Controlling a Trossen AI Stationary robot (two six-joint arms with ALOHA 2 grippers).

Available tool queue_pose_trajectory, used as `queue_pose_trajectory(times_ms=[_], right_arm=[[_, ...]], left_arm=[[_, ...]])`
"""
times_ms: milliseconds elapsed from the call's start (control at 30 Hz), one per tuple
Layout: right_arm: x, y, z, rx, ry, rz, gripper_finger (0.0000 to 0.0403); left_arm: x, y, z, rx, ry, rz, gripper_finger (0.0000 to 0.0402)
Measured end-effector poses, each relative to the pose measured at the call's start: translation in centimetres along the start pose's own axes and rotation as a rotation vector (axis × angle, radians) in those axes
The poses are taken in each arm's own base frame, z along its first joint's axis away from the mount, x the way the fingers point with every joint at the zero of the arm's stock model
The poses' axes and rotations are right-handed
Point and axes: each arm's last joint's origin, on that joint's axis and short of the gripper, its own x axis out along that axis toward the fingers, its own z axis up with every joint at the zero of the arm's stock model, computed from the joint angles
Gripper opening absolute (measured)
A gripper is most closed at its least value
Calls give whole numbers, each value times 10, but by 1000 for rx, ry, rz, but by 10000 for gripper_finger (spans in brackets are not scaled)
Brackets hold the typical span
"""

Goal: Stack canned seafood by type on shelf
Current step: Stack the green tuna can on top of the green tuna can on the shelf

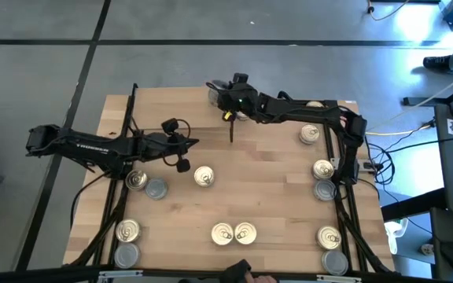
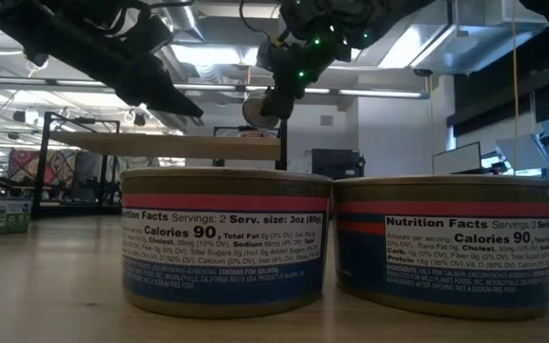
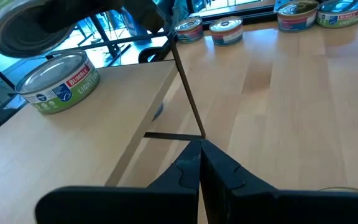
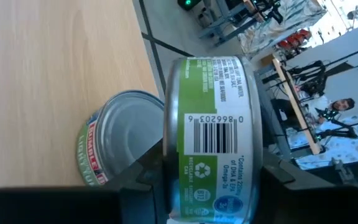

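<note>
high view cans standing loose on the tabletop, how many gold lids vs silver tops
gold-lid cans: 8
silver-top cans: 4
total: 12
not counted: the green-label can in the right gripper jaws, the can on the shelf, and a half-hidden round shape behind the right arm

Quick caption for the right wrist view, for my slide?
Right gripper holds a green-labelled tin on its side above a silver-topped tin standing on the shelf.
</note>
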Motion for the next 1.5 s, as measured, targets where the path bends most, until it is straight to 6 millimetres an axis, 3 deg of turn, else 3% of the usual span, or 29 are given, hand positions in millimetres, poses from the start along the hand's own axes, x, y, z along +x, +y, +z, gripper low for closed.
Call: queue_pose_trajectory(times_ms=[367, 733, 1500], right_arm=[[1, 0, -2, 28, -12, 38, 145], [1, 0, -2, 27, -10, 40, 221], [1, 4, -2, 203, -36, 115, 221]], left_arm=[[0, 0, 0, 0, 0, 0, 1], [0, 0, 0, -7, 0, -1, 1], [0, 0, 0, -7, 1, -1, 1]])
